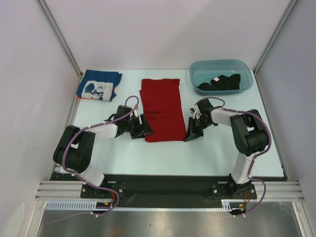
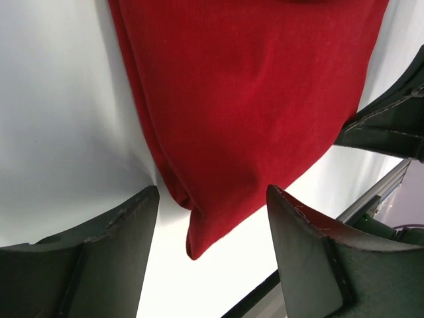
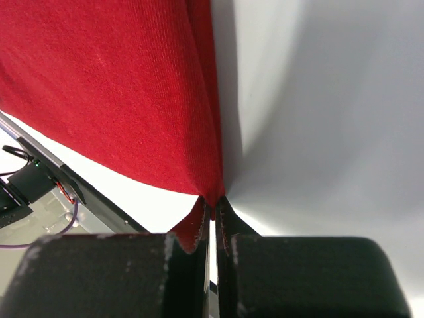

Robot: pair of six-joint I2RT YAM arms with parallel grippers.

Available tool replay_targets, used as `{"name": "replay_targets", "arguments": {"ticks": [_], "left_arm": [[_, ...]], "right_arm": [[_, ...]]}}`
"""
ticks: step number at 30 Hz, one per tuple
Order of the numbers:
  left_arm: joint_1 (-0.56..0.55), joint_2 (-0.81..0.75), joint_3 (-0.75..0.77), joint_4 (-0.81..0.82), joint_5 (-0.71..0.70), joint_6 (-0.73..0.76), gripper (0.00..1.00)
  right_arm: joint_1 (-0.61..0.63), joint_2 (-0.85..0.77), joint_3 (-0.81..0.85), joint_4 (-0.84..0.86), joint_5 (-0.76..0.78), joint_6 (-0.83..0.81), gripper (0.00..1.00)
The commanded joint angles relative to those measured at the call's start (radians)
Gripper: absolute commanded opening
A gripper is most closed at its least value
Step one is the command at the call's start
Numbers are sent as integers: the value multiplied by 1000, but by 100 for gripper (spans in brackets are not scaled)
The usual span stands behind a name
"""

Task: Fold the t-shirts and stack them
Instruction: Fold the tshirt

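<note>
"Where is the red tee point(image 1: 161, 109)?"

"Mid-table, folded into a long strip that runs from the far side toward the near edge."

"And the grippers?"

"The right gripper point(image 3: 212, 207) is pinched tight on the near right corner. The left gripper point(image 2: 212, 199) stands wide, with the near left corner between its fingers, unclamped."

"The others?"

"The blue tee point(image 1: 98, 85) lies folded at the far left corner. The black tee point(image 1: 220, 83) sits crumpled in the teal tub point(image 1: 197, 74) at the far right corner."

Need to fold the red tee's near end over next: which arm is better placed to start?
Right: the right end effector is shut on the red tee's near corner; the left end effector is open, the other corner lying loose between its jaws.
</note>
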Motion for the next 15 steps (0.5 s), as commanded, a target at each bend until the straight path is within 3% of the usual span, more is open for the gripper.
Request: {"name": "replay_targets", "arguments": {"ticks": [1, 15], "left_arm": [[6, -15, 32, 46, 7, -17, 71], [28, -45, 14, 154, 68, -100, 70]], "right_arm": [[4, 11, 25, -18, 12, -19, 0], [4, 22, 30, -15, 6, -15, 0]]}}
